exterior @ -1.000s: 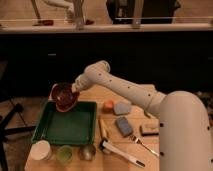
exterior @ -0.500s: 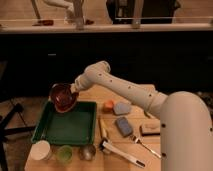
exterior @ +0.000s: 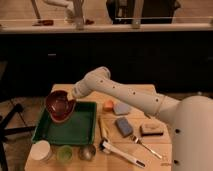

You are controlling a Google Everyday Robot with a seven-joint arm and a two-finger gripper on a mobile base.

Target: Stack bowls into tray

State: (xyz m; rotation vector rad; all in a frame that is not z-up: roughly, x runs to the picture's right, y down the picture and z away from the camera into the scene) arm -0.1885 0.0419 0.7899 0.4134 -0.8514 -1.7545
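Observation:
A glossy dark red-brown bowl (exterior: 59,105) hangs tilted over the far left corner of the green tray (exterior: 75,128). My gripper (exterior: 73,98) is at the bowl's right rim and is shut on it, at the end of my white arm (exterior: 125,95) that reaches in from the right. The tray's flat bottom is bare. Only this one bowl of that kind shows.
A white cup (exterior: 40,150), a green cup (exterior: 64,153) and a metal cup (exterior: 87,151) stand in a row in front of the tray. Right of the tray lie an orange item (exterior: 108,105), blue-grey sponges (exterior: 123,126), a brush (exterior: 121,153), a fork (exterior: 146,146) and a brown block (exterior: 152,130).
The bowl and gripper have moved slightly left and nearer, further over the tray; the bowl stays tilted in the grip.

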